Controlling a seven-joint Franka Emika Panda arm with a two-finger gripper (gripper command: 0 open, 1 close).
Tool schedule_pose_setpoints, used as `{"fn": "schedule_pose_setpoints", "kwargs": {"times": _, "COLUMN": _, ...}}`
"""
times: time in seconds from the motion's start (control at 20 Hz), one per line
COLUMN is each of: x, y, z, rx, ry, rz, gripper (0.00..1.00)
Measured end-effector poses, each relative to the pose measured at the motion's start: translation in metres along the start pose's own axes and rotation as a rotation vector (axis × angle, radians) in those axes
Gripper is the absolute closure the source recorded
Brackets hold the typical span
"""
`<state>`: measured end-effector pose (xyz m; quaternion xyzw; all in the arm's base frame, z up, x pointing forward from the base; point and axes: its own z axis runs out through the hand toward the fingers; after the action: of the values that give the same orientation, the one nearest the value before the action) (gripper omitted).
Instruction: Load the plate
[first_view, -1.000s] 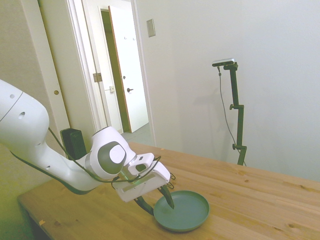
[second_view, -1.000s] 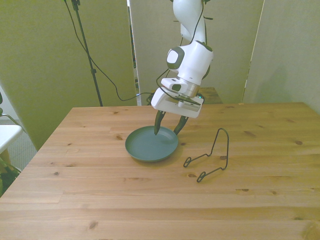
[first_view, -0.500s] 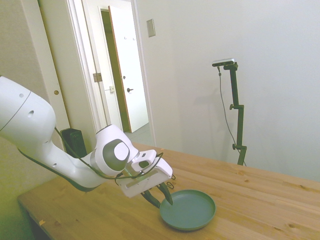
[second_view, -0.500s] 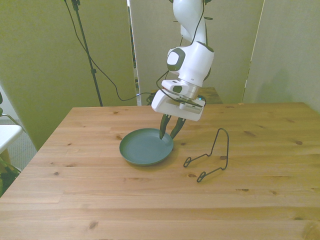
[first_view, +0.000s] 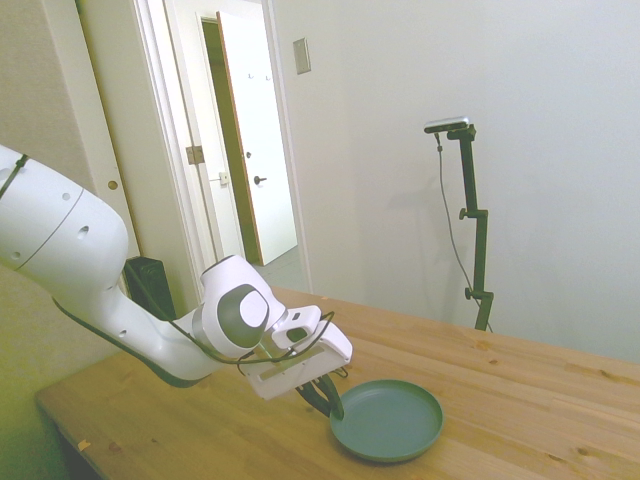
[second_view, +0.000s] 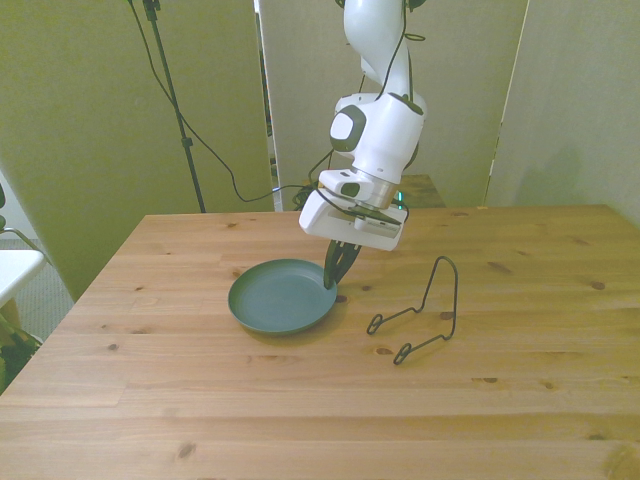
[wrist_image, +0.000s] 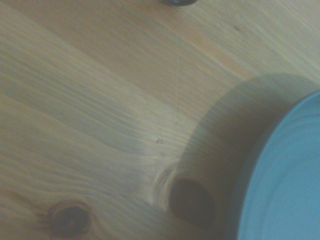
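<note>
Gripper (second_view: 335, 283): pinched tight on the plate's rim.
Plate (second_view: 280, 296): flat on the table (second_view: 200, 400).
Wire stand (second_view: 420, 310): near the gripper, apart.

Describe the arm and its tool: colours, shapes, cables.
The arm has glossy white rounded shells with grey round joint caps. Thin black cables loop from the wrist to a flat white wrist block. The tool has two slim, dark, curved fingers.
</note>
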<state>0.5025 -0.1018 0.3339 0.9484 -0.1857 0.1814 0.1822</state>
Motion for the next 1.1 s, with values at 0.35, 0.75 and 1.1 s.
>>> {"fn": "schedule_pose_setpoints", "kwargs": {"times": 0.35, "x": 0.009, "y": 0.007, "z": -0.003, "rx": 0.004, "ry": -0.037, "rz": 0.02, "gripper": 1.0}}
{"fn": "schedule_pose_setpoints", "kwargs": {"times": 0.75, "x": 0.049, "y": 0.024, "z": -0.074, "rx": 0.115, "ry": -0.057, "rz": 0.07, "gripper": 1.0}}
{"fn": "schedule_pose_setpoints", "kwargs": {"times": 1.1, "x": 0.099, "y": 0.037, "z": -0.148, "rx": 0.296, "ry": -0.131, "rz": 0.141, "gripper": 1.0}}
